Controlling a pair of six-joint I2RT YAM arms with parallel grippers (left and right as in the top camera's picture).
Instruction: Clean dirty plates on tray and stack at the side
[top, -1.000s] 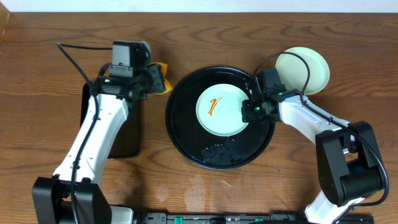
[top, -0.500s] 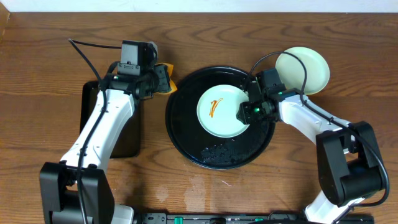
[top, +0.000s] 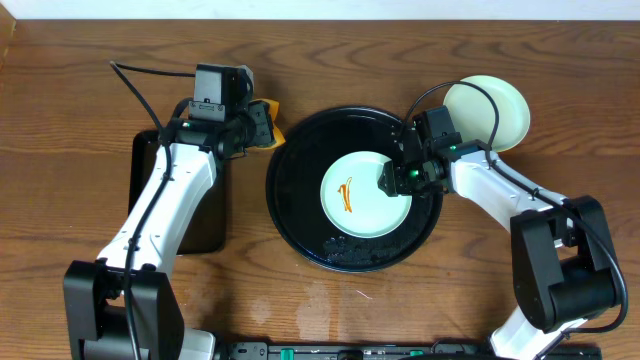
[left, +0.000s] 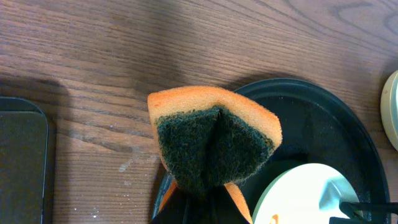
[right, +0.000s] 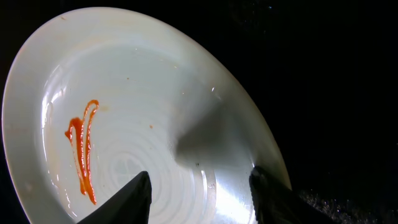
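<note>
Overhead view: one smeared plate (top: 362, 195) left on tray (top: 300, 215), second plate (top: 490, 110) already aside. Left gripper (left: 198, 199) pinches sponge (left: 211, 137); right gripper (right: 199, 196) has jaws apart over smeared plate.

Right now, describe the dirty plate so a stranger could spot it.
Start at the large round glossy black tray. Inside lies a pale mint-green round plastic plate. Only it bears an orange-red streak; the pale plate outside the tray shows none.
</note>
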